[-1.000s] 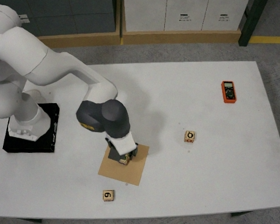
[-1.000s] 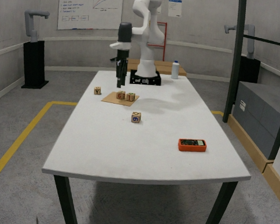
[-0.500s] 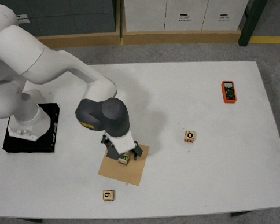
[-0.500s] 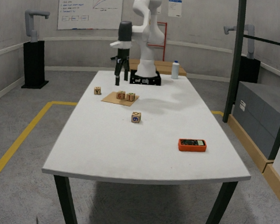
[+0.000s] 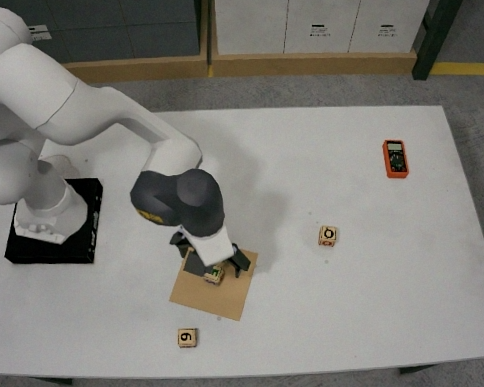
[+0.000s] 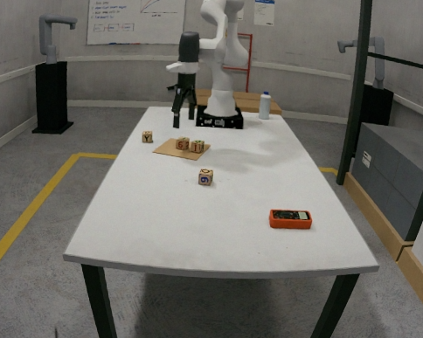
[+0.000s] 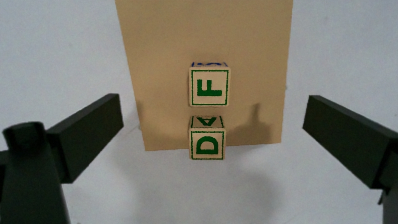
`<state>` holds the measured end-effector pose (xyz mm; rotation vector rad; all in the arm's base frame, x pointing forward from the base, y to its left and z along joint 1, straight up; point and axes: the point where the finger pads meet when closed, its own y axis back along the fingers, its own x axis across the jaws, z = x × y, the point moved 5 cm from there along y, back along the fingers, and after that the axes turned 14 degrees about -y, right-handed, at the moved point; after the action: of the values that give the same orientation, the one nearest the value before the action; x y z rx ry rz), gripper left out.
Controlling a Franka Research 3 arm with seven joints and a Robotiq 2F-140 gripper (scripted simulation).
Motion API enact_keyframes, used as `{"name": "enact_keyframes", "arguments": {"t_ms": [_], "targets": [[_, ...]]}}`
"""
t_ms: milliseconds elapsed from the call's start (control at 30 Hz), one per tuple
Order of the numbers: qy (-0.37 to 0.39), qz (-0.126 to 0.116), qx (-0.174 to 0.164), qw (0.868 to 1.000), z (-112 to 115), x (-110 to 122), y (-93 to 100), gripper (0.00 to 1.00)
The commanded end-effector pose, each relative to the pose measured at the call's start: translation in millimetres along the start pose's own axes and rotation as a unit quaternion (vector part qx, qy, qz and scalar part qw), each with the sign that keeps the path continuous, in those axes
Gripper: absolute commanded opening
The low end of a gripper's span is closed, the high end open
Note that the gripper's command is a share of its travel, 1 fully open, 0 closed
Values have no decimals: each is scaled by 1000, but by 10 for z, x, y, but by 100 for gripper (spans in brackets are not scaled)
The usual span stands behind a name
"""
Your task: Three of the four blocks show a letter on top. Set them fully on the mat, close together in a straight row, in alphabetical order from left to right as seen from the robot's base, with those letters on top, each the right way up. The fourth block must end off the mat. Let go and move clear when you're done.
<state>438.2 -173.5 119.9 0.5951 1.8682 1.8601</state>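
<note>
My gripper (image 7: 212,111) is open and empty. It hangs above the tan mat (image 5: 214,285), its fingers wide apart on either side of two blocks. In the wrist view the F block (image 7: 209,86) stands on the mat (image 7: 205,50). The D block (image 7: 207,143) stands right next to it at the mat's edge; I cannot tell whether it is wholly on the mat. In the top view my wrist (image 5: 211,260) hides one of them. The O block (image 5: 327,235) stands on the table right of the mat. The block showing 9 (image 5: 187,337) stands off the mat near the front edge.
An orange multimeter (image 5: 395,158) lies at the far right of the table. My base (image 5: 54,223) stands at the left. A white bottle (image 6: 264,105) stands beside the base. Shelving and boxes stand beyond the table.
</note>
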Motion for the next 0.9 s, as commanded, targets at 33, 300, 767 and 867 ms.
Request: {"name": "enact_keyframes", "arguments": {"t_ms": [33, 300, 767, 867], "targets": [[-16, -1, -1, 1000, 54, -76, 31, 100], [-101, 0, -4, 995, 368, -480, 114, 100], [-179, 2, -6, 984, 668, -816, 170, 100], [-201, 2, -6, 980, 757, -907, 182, 100]]}}
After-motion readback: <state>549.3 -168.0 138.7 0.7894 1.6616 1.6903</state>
